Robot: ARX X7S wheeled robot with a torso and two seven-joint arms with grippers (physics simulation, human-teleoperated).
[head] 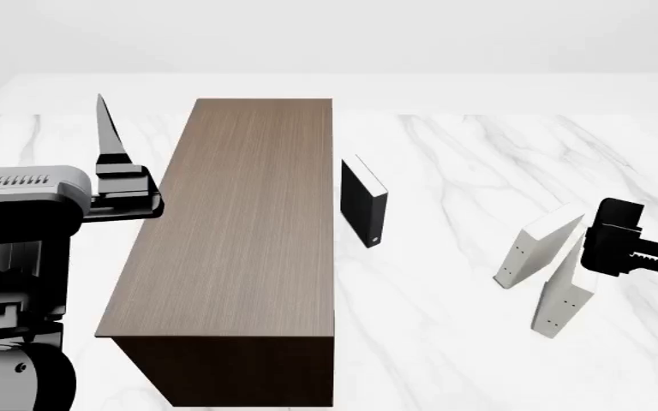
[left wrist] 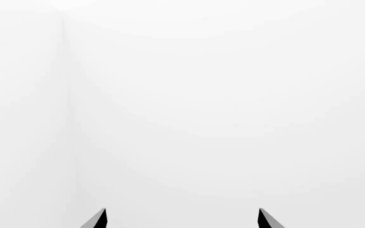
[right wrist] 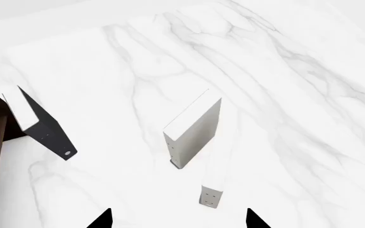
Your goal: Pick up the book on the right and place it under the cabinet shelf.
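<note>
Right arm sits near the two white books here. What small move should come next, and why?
Probably lower the right hand straight onto the thin white book. Its fingers are spread and nothing is held, and in the right wrist view that book stands upright just ahead, between the fingertips. The thicker white book stands close beside it, so descend carefully.

Left arm raised at my left side. Left claw point(head: 110, 128) points up and away, one dark finger point(head: 107, 127) showing as a tall narrow blade in the head view. In its wrist view both tips point(left wrist: 97, 219) stand well apart, nothing between them. Right arm reaches in from my right, low. Right claw point(right wrist: 177, 219) spread wide, tips apart, gripping nothing.
</note>
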